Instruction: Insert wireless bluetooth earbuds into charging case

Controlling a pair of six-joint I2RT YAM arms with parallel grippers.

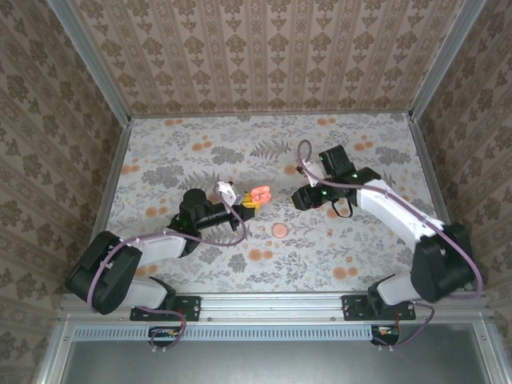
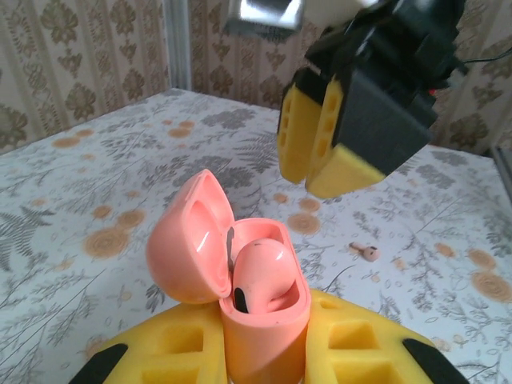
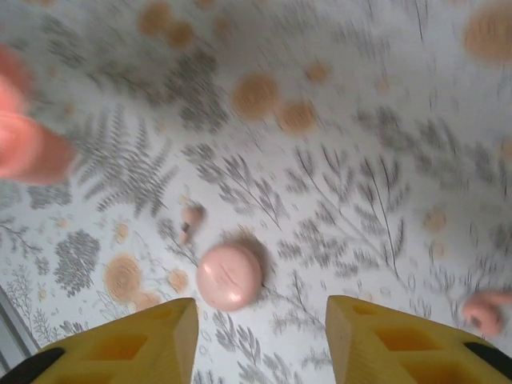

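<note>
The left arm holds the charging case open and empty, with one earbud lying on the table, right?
Not empty: the left wrist view shows one earbud seated in the open charging case. Otherwise right: the left gripper holds it, another earbud lies on the table.

The right gripper point(image 2: 318, 182) hangs close beside and above the open coral-pink hinged plastic charging case point(image 2: 264, 328), crowding the way in, and the raised lid walls one side. The floral-printed table point(image 1: 376, 256) lies open around a flat round pink disc point(image 1: 278, 230) and a tiny coral-pink earbud point(image 1: 330, 233).
</note>
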